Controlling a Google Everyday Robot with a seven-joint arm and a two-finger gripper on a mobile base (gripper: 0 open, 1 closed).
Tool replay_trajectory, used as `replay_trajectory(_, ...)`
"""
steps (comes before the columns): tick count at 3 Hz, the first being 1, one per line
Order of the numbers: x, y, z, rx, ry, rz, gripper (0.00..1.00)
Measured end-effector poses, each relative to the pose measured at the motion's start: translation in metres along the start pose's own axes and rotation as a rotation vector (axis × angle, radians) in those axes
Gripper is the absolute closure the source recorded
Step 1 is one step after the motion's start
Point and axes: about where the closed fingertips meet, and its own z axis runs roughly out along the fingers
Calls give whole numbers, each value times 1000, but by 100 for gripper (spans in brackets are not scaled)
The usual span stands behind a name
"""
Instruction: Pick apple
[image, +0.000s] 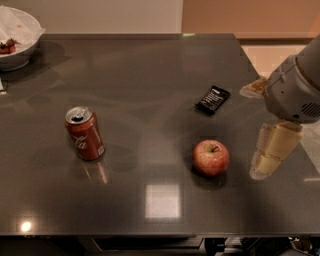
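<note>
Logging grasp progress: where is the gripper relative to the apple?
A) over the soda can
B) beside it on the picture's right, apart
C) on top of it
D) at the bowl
B: the gripper sits right of the apple, tabletop showing between them.

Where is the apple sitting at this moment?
In the camera view the apple sits on the dark table, right of centre, in front of the black packet. The hand is just to its right, not touching it.
</note>
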Motion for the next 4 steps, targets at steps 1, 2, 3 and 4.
replay_trajectory(1, -1, 6, 23, -18, -23, -31, 0)
replay_trajectory(2, -4, 11, 45, -43, -36, -61, 0)
replay_trajectory(3, -11, 17, 64, -82, -50, -85, 0)
replay_trajectory(4, -17, 20, 76, -104, -64, -101, 0)
